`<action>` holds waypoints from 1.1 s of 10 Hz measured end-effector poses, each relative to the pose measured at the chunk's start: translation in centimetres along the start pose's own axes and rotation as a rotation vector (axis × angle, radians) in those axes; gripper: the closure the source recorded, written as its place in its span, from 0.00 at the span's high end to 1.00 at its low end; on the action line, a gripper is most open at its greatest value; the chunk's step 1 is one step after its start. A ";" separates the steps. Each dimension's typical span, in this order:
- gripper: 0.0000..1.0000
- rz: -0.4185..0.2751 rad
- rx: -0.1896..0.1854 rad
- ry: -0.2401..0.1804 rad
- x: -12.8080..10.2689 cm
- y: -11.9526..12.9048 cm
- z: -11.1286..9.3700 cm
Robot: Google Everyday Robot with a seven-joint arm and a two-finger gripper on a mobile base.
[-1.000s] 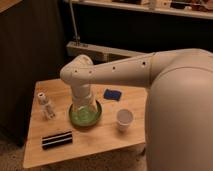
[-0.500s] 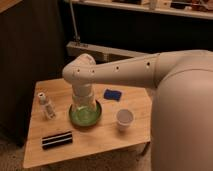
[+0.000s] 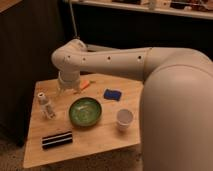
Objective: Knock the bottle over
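**Bottle standing, gripper just behind it**

The bottle [image 3: 46, 105] stood near the left edge of the worktop [image 3: 100, 144]. It was slim, clear-whitish plastic with a white cap, probably light, so a sideways push high on its body should tip it. The gripper [image 3: 68, 86] hung near it, toward the back; it was partly open. Beside the bottle lay a glossy round green bowl [image 3: 85, 111], and further right a white paper cup [image 3: 124, 119].

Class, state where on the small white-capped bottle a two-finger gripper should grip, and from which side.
Grip the bottle around its slim body below the white cap, approaching sideways from the table's back, where the gripper hangs. It stands upright and narrow, apart from the green bowl.
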 end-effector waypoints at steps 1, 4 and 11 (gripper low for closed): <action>0.61 -0.044 -0.016 -0.020 -1.2 1.5 0.0; 0.31 -0.188 -0.074 -0.168 -4.2 6.8 -2.5; 0.00 -0.307 -0.247 -0.118 -3.1 15.1 -1.0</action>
